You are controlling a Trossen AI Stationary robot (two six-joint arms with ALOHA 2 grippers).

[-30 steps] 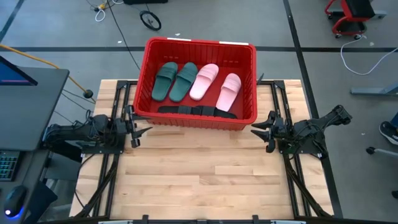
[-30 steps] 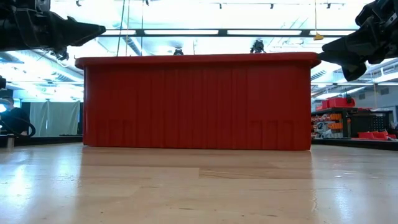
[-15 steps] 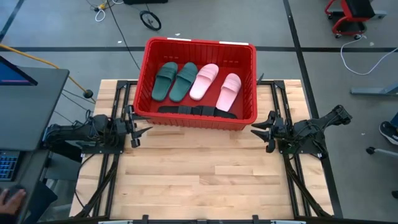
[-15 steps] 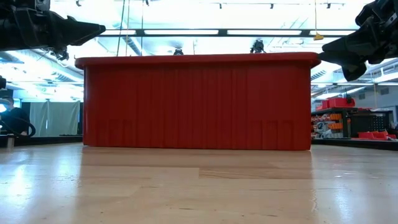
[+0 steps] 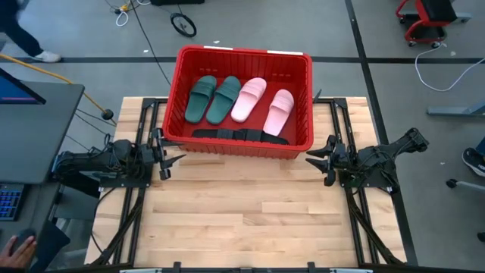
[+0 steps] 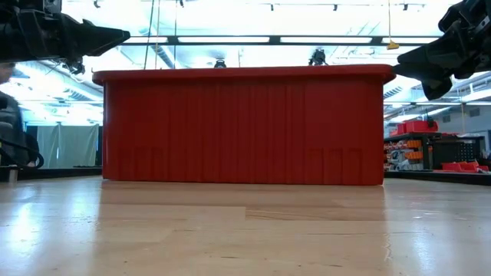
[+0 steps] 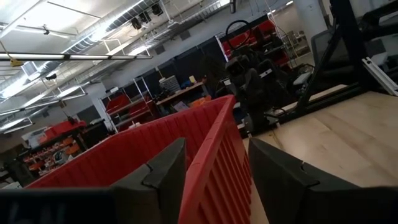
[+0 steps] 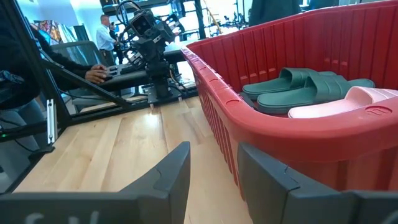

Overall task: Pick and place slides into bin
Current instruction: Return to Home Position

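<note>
The red bin [image 5: 239, 144] stands at the table's far middle. Inside lie two dark green slides [image 5: 213, 98], two pale pink slides [image 5: 263, 104] and two black slides [image 5: 239, 136] along the near wall. My left gripper [image 5: 176, 161] is open and empty just left of the bin's near left corner. My right gripper [image 5: 314, 157] is open and empty just right of the bin's near right corner. In the right wrist view the green slides [image 8: 305, 87] and a pink slide [image 8: 354, 102] show over the rim.
Bare wooden table [image 5: 250, 212] lies in front of the bin. A desk with a screen [image 5: 30, 114] stands left of the table, with a person's hand [image 5: 19, 246] at its near end. A person [image 8: 93, 68] shows beyond the left arm in the right wrist view.
</note>
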